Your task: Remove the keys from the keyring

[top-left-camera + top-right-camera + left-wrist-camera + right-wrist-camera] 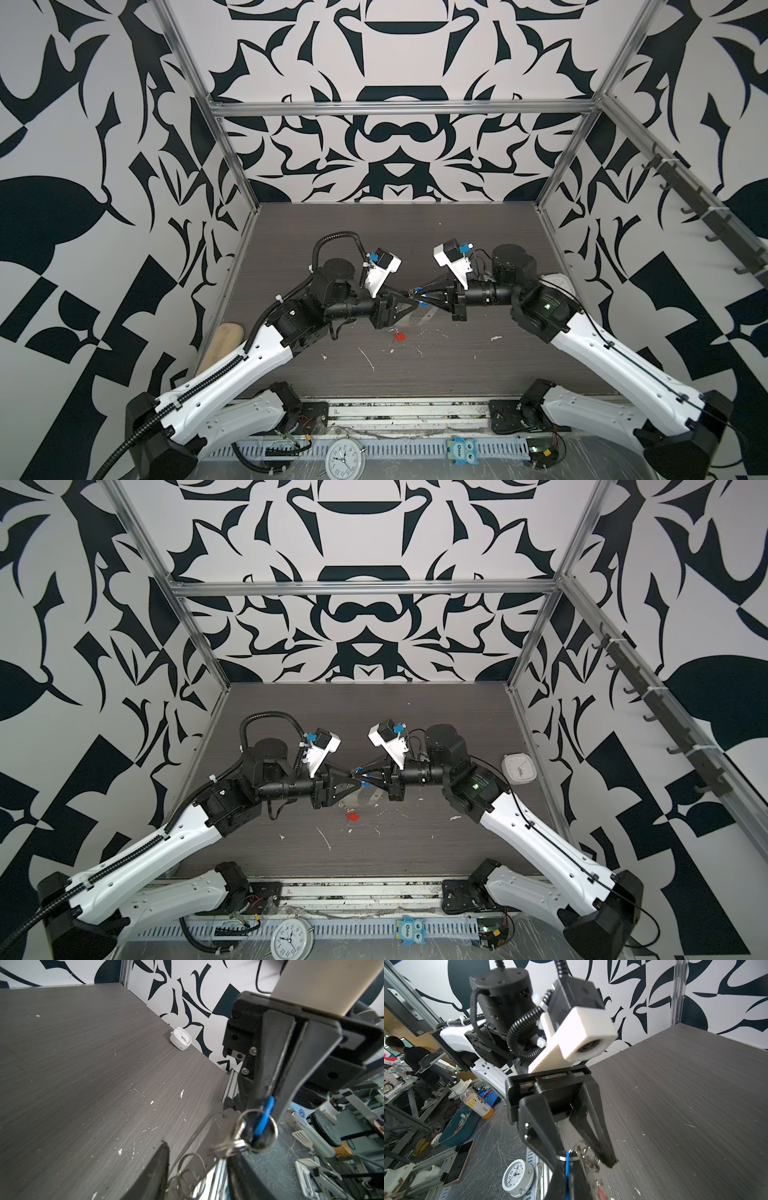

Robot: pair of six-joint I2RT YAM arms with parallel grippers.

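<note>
— What is the right wrist showing me that the top views aren't?
— I'm seeing the left gripper (584, 1158) standing apart, straddling the keyring (590, 1163) in mid-air. From the left wrist, the right gripper (270, 1093) is clamping the blue key (265, 1118), with the keyring hanging around it.
— And the red key (399, 336)?
— Hanging in mid-air from the keyring; both top views are showing it.
— Writing?
— I'm reading "One" on the owl (459, 449). A square clock (518, 768) is showing whole in a top view; the right wrist isn't catching it.
</note>
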